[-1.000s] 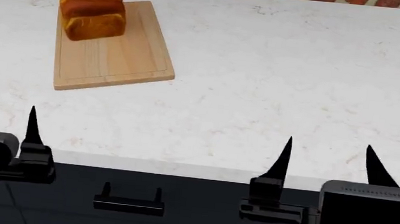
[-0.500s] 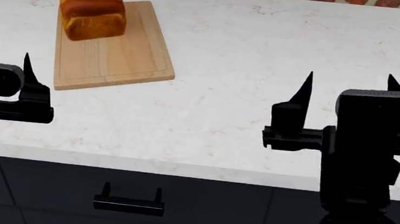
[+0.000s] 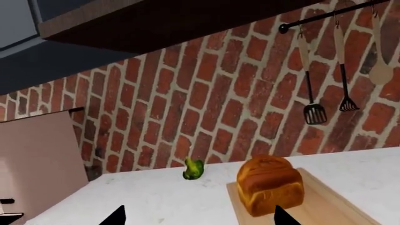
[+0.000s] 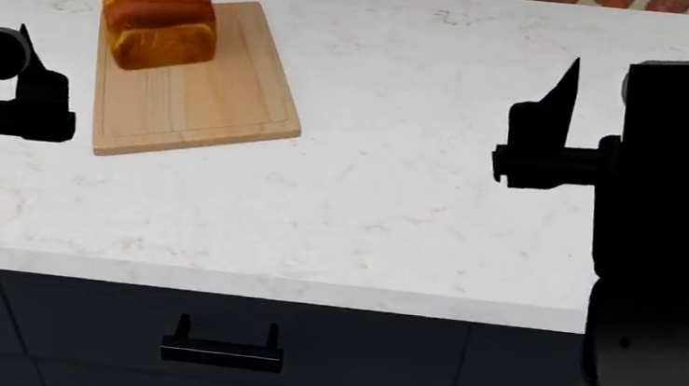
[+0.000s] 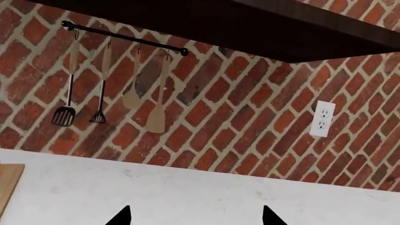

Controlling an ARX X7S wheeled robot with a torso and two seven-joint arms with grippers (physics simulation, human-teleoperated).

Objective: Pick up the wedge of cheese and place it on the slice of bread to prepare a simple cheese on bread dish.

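On the far-left tabletop (image 4: 447, 165), the slice of bread (image 4: 160, 18) waits; spread, empty fingers should first locate the unseen cheese.

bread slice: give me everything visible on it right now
The slice of bread looks like a thick loaf-like block: domed, darker golden-brown crust on top, lighter orange sides. It stands upright on the far left part of the wooden cutting board, resting on it with nothing on top. In the left wrist view it sits just right of the broccoli floret, apart from it. Neither gripper touches it. No cheese is visible in any view.
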